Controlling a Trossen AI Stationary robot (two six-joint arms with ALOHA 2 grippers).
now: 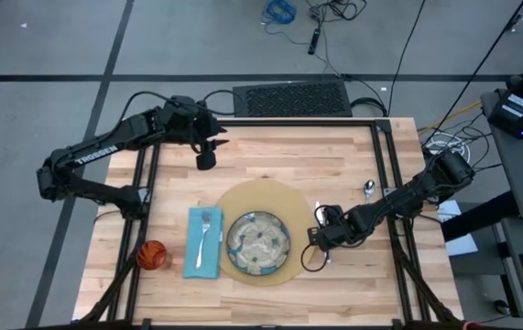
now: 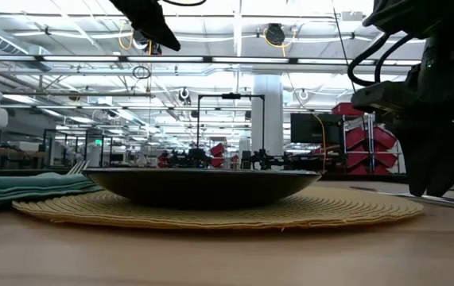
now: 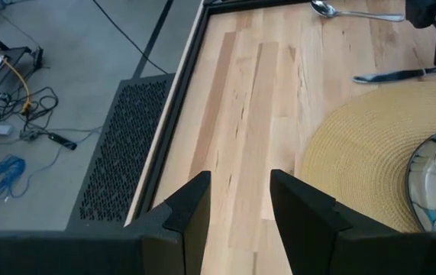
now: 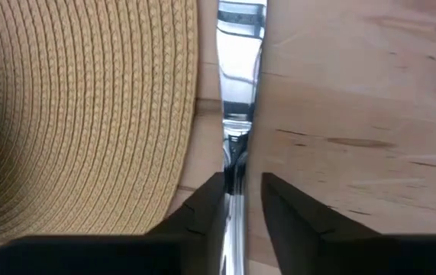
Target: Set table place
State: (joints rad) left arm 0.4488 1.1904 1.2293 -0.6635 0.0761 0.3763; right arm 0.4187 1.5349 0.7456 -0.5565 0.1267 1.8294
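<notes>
A: What is required for the step in hand?

B: The knife (image 4: pixel 240 84) is to be laid flat on the desk (image 1: pixel 334 156), just beside the mat (image 1: pixel 243 197), on the side away from the napkin (image 1: pixel 202 242). The right gripper (image 4: pixel 240 200) is low over the desk with the knife handle between its narrowly parted jaws; whether the handle is actually pinched cannot be told. The knife should be kept parallel to the mat edge, and the jaws should be released only once the blade is fully supported. A straight lift afterwards is advised, judged from the close fit.

A: And the left gripper (image 3: pixel 239 200)?

B: It is held above the far edge of the desk, jaws apart, nothing between them.

A: What is counted?

B: 1 mat, 1 plate (image 1: pixel 257 243) centred on it, 1 napkin, 1 fork (image 1: pixel 204 231) on the napkin, 1 knife, 1 spoon (image 1: pixel 369 190) farther out, 1 cup (image 1: pixel 151 255) beyond the napkin.
</notes>
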